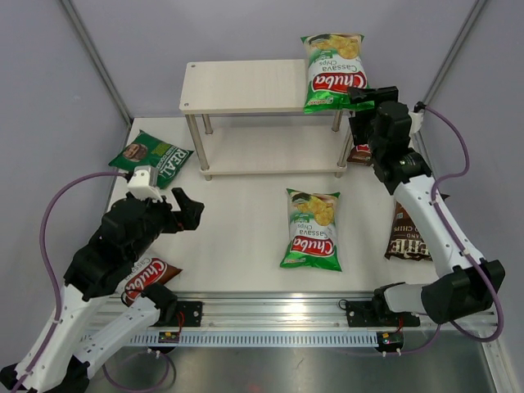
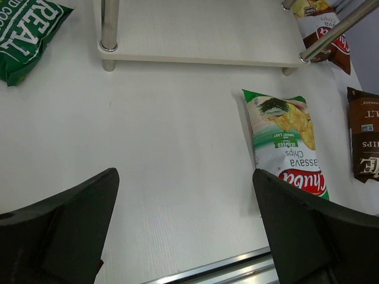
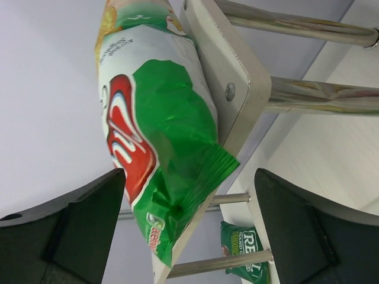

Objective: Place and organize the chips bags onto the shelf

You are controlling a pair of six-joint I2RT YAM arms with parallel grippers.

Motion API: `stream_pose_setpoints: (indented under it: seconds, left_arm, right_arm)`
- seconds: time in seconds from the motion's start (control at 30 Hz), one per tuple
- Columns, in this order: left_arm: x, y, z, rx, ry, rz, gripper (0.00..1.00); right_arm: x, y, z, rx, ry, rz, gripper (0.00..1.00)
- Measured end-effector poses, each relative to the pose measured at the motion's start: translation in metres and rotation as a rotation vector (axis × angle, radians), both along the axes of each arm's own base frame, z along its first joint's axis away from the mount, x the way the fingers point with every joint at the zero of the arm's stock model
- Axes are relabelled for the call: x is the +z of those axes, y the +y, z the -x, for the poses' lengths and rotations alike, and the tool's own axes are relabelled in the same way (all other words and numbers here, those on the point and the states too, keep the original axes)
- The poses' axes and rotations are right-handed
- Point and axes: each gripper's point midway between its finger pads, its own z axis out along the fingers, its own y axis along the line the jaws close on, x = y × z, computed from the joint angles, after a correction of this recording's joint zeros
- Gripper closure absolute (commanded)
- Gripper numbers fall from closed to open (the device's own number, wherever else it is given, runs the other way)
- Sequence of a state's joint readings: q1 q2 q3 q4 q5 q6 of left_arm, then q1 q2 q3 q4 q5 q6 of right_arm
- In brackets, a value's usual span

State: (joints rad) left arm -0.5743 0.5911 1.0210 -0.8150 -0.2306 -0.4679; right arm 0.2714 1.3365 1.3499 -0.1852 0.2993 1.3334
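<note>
The shelf [image 1: 237,86] stands at the back of the table. One bright green Chuba bag [image 1: 333,72] lies on the right end of its top board and overhangs the edge. My right gripper [image 1: 364,98] is open just right of that bag; in the right wrist view the bag's corner [image 3: 160,130] hangs between the spread fingers, untouched. A second bright green Chuba bag [image 1: 312,229] lies flat mid-table. My left gripper [image 1: 190,214] is open and empty above the table, left of this bag [image 2: 287,142]. The dark green REAL bag [image 1: 152,161] lies at the left.
A brown-red Chuba bag [image 1: 147,278] lies under my left arm. Another [image 1: 360,153] lies by the shelf's right legs. The dark brown bag [image 1: 409,233] lies at the right, partly under my right arm. The shelf's lower board [image 2: 201,29] is bare.
</note>
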Motion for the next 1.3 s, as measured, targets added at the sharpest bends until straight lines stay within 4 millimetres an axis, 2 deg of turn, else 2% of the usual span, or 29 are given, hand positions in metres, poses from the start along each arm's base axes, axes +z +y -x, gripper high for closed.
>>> stream_pose_setpoints:
  seconds: [0.1,0.2,0.27,0.37,0.43,0.53,0.6,0.67,0.8,0.9,1.03,1.3]
  left_arm:
    - [0.000,-0.005,0.001,-0.021,0.004,0.011,0.01]
    - [-0.004,-0.015,-0.001,-0.061,0.009,0.034,0.01]
    - [-0.011,-0.030,-0.004,-0.107,0.028,0.064,0.01]
    - [-0.033,-0.061,-0.014,-0.189,0.088,0.122,0.01]
    - [-0.049,-0.083,-0.021,-0.239,0.131,0.155,0.01]
    - [-0.084,-0.126,-0.026,-0.334,0.226,0.178,0.01]
    - [-0.102,-0.155,-0.029,-0.393,0.278,0.197,0.01]
    - [-0.118,-0.179,-0.036,-0.431,0.317,0.223,0.01]
    - [-0.143,-0.211,-0.054,-0.469,0.350,0.273,0.01]
    - [-0.169,-0.229,-0.067,-0.480,0.393,0.288,0.01]
    - [-0.197,-0.247,-0.078,-0.487,0.439,0.314,0.03]
    - [-0.233,-0.271,-0.089,-0.485,0.508,0.413,0.09]
  right_arm:
    - [0.013,-0.005,0.016,0.001,-0.031,0.023,0.01]
    - [0.034,-0.011,0.037,0.014,-0.088,0.072,0.01]
    - [0.048,-0.015,0.055,0.028,-0.128,0.120,0.01]
    - [0.053,-0.018,0.088,0.070,-0.164,0.203,0.01]
    - [0.039,-0.020,0.123,0.125,-0.174,0.289,0.01]
    - [0.005,-0.018,0.175,0.241,-0.184,0.407,0.01]
    - [-0.010,-0.014,0.204,0.323,-0.200,0.471,0.01]
    - [-0.025,-0.009,0.227,0.407,-0.200,0.526,0.00]
    - [-0.049,0.007,0.267,0.594,-0.200,0.589,0.01]
    - [-0.061,0.015,0.290,0.701,-0.202,0.603,0.00]
    - [-0.069,0.020,0.311,0.777,-0.218,0.615,0.00]
    - [-0.072,0.026,0.331,0.851,-0.244,0.609,0.01]
